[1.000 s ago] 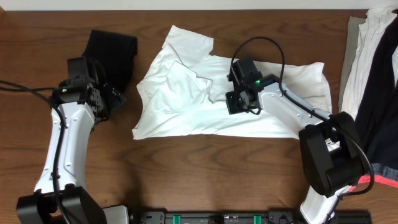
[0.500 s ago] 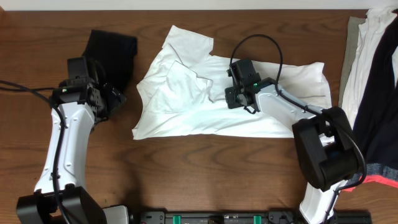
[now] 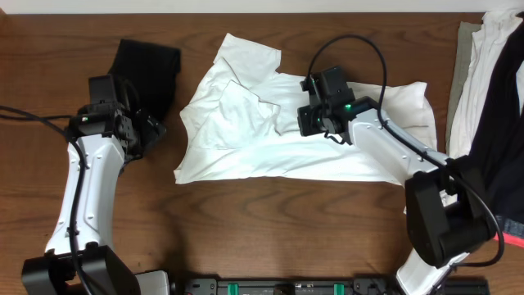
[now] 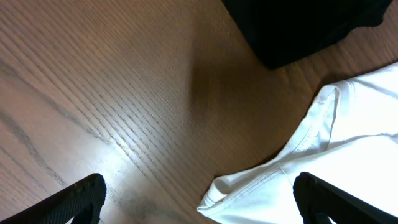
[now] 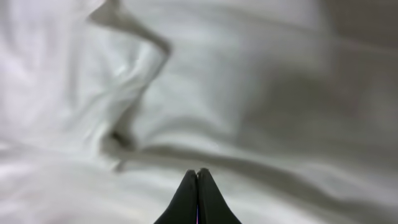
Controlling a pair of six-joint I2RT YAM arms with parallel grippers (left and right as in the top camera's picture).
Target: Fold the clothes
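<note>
Holding left gripper (image 4: 199, 185) jaws spread wide over wooden table (image 4: 93, 93), gripping nothing, between black garment (image 4: 298, 25) and white T-shirt (image 4: 348, 155) corner. Pressing right gripper (image 5: 197, 186) jaws together over the T-shirt's rumpled middle; pinching no visible fabric.

place: robotics lab bench | signs: wood-grain table (image 3: 270, 221) carrying left arm (image 3: 82, 197) and right arm (image 3: 391, 147) at its near edge, black mounting rail (image 3: 286, 287) along that edge, heaped clothes (image 3: 483, 82) at its right end
</note>
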